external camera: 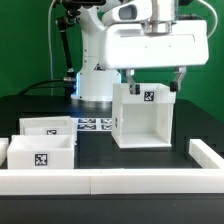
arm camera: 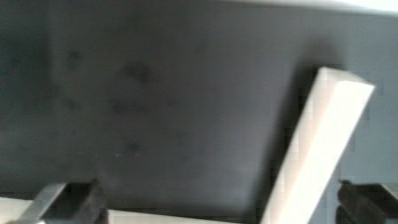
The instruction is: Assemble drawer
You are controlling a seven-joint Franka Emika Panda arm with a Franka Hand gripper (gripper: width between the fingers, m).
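Exterior view: the gripper [external camera: 152,84] hangs in front of the housing [external camera: 145,122], which stands upright mid-table. Its open face looks toward the camera, I'd say so a tray can slide in. The rear tray [external camera: 45,127] and front tray [external camera: 40,156] wait at the exterior view's left, apart from the housing, just inside the border wall [external camera: 110,181].

Wrist view: the fingers [arm camera: 63,200] are spread wide, pinching nothing. One white border wall lies below, between them, nearer one finger.
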